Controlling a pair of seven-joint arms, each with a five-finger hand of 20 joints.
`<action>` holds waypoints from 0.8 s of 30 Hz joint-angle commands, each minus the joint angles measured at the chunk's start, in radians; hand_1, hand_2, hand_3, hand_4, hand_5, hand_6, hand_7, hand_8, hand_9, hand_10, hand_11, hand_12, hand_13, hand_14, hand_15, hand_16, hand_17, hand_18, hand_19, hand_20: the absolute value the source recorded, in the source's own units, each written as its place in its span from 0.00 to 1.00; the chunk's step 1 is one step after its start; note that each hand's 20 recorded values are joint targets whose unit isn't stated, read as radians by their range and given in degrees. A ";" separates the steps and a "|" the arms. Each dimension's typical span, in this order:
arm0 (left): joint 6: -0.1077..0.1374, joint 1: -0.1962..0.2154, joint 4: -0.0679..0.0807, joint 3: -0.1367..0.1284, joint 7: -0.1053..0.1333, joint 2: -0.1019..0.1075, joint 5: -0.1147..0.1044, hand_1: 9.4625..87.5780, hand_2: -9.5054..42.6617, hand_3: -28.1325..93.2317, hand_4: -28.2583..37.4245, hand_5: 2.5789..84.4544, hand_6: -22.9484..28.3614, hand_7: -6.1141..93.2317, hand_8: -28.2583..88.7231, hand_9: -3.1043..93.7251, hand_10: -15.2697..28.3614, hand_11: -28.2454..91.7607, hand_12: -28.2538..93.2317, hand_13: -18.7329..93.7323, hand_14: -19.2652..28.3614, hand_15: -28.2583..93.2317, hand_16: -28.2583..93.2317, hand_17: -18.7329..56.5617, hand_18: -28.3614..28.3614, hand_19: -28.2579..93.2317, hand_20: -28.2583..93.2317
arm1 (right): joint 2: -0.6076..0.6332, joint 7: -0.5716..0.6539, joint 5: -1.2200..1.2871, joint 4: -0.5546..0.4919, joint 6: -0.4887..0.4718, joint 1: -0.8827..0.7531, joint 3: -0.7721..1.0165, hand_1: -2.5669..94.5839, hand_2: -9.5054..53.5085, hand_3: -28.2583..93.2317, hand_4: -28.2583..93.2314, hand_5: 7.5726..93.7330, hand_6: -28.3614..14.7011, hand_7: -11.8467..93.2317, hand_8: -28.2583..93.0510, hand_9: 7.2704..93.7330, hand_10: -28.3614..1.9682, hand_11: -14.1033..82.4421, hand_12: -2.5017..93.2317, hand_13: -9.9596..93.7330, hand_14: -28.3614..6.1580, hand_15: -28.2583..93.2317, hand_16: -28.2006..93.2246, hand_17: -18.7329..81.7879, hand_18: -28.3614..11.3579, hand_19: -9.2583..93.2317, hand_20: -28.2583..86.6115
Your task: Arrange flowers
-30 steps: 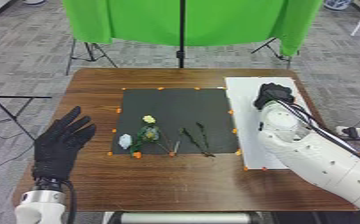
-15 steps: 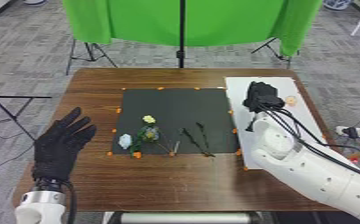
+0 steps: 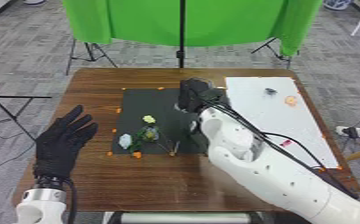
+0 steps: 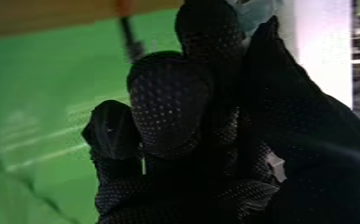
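Left hand (image 3: 63, 142): lay open to the left of the black mat (image 3: 163, 105), fingers straight and a little spread, with nothing held
Right hand (image 3: 192, 96): was over the far right part of the mat, fingers curled in, thumb and a finger closed on a pale bluish thing (image 4: 258, 14)
Yellow flower (image 3: 149, 119): lay on the left half of the mat, just beyond some green leaves (image 3: 150, 134)
White flower (image 3: 125, 141): rested in the mat's near left corner, left of the leaves
White sheet (image 3: 256, 117): stretched along the table's right side
Orange flower (image 3: 290, 101): lay on the sheet toward its right edge, nearer than a small dark tuft (image 3: 271, 91)
Pink piece (image 3: 286, 143): sat on the right arm's cables
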 commanded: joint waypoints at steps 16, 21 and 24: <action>-0.017 0.001 0.009 -0.002 -0.036 -0.014 0.015 0.16 0.31 0.89 0.02 0.47 0.66 0.19 0.17 0.40 0.81 0.46 0.33 0.40 0.99 0.70 0.16 0.18 1.00 0.65 0.52 | -0.046 -0.018 -0.082 -0.028 -0.120 -0.110 0.002 0.50 0.00 0.84 0.00 0.78 0.73 0.25 0.21 0.94 0.67 0.43 0.31 0.81 0.63 0.84 0.38 0.54 0.18 1.00 0.80; -0.022 0.001 0.010 0.002 -0.037 -0.012 0.016 0.16 0.31 0.89 0.02 0.47 0.66 0.19 0.17 0.40 0.81 0.46 0.33 0.40 0.99 0.70 0.16 0.19 1.00 0.67 0.53 | -0.043 0.003 -0.094 -0.037 -0.124 -0.111 0.006 0.46 0.00 0.86 0.00 0.75 0.72 0.24 0.16 0.91 0.64 0.51 0.26 0.80 0.59 0.87 0.38 0.54 0.18 1.00 0.81; -0.016 0.009 0.008 0.005 -0.032 -0.012 0.014 0.17 0.31 0.89 0.02 0.47 0.66 0.19 0.17 0.40 0.81 0.46 0.33 0.40 1.00 0.70 0.16 0.20 1.00 0.68 0.53 | -0.040 0.002 -0.100 -0.043 -0.125 -0.114 0.016 0.45 0.00 0.86 0.00 0.74 0.72 0.25 0.13 0.90 0.63 0.55 0.24 0.80 0.58 0.88 0.38 0.55 0.18 1.00 0.82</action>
